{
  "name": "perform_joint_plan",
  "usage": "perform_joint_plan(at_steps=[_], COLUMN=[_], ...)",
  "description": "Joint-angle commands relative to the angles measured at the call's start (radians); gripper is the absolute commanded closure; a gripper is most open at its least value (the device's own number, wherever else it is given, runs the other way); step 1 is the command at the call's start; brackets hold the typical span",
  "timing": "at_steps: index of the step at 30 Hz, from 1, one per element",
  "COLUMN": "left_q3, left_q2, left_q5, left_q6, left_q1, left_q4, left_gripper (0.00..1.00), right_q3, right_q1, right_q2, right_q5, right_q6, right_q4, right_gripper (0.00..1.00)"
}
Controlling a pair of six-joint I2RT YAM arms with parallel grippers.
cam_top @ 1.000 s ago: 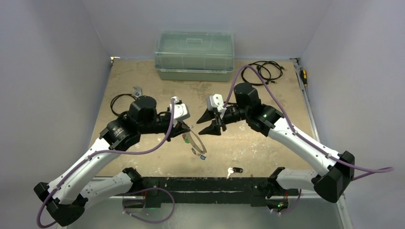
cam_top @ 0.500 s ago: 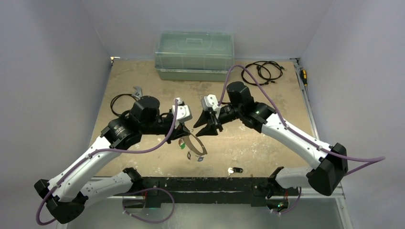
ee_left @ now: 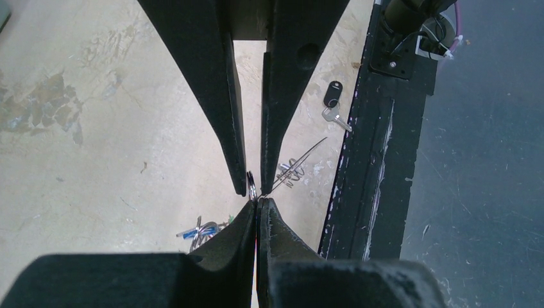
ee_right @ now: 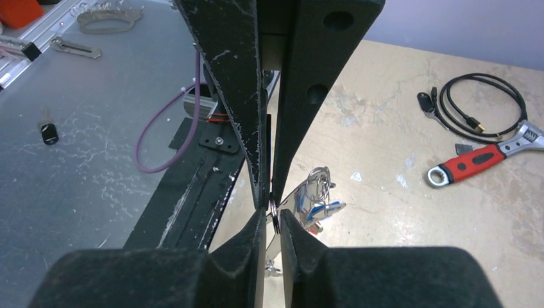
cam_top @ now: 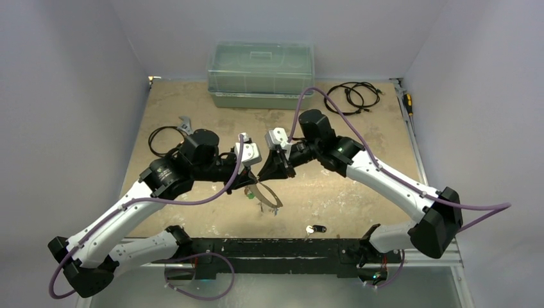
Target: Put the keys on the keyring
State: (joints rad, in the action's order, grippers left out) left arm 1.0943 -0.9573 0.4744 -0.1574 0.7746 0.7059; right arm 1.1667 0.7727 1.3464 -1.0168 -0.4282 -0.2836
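Observation:
My left gripper (cam_top: 249,179) is shut on one end of the keyring (cam_top: 269,197), a flat silver crescent that hangs off the table. Keys (ee_right: 324,208) with blue and other tags dangle from the keyring (ee_right: 296,197). My right gripper (cam_top: 263,174) meets the left one tip to tip. Its jaws stand narrowly apart around a small split ring (ee_right: 274,215), which touches one finger. In the left wrist view that ring (ee_left: 252,186) sits between the right fingers, just above my shut left gripper (ee_left: 257,203). A loose key with a black tag (cam_top: 315,228) (ee_left: 332,96) lies near the front rail.
A clear lidded box (cam_top: 261,74) stands at the back. Black cables (cam_top: 351,95) lie back right, and another cable (ee_right: 478,112) lies beside a red-handled wrench (ee_right: 478,159). A black rail (cam_top: 269,247) runs along the table's front edge.
The right gripper has moved left to meet the left gripper and its jaws have narrowed. The left gripper has carried the keyring slightly right.

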Motion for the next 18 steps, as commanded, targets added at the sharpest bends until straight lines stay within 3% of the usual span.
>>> perform_joint_plan(at_steps=[1, 5, 9, 11, 14, 18], left_q3=[0.06, 0.064, 0.078, 0.078, 0.021, -0.091], left_q2=[0.0, -0.006, -0.002, 0.025, 0.112, 0.244], left_q5=[0.001, -0.004, -0.027, -0.038, -0.051, -0.055], left_q6=[0.008, 0.008, 0.025, 0.032, 0.049, 0.063], left_q1=[0.008, 0.013, 0.014, 0.014, 0.014, 0.014], left_q4=[-0.031, -0.032, -0.041, -0.063, -0.165, -0.343], left_gripper=[1.0, 1.0, 0.98, 0.66, 0.34, 0.33], right_q3=[0.046, 0.047, 0.024, -0.028, -0.134, -0.273], right_q1=[0.009, 0.012, 0.012, 0.013, 0.013, 0.013], right_q2=[0.009, 0.018, 0.004, -0.033, -0.092, -0.143], right_q5=[-0.021, -0.053, -0.079, -0.069, -0.063, -0.013], right_q6=[-0.015, -0.029, -0.024, 0.046, 0.195, 0.485], right_q4=[-0.004, -0.01, 0.035, 0.151, 0.456, 0.917], right_gripper=[0.87, 1.0, 1.0, 1.0, 1.0, 1.0])
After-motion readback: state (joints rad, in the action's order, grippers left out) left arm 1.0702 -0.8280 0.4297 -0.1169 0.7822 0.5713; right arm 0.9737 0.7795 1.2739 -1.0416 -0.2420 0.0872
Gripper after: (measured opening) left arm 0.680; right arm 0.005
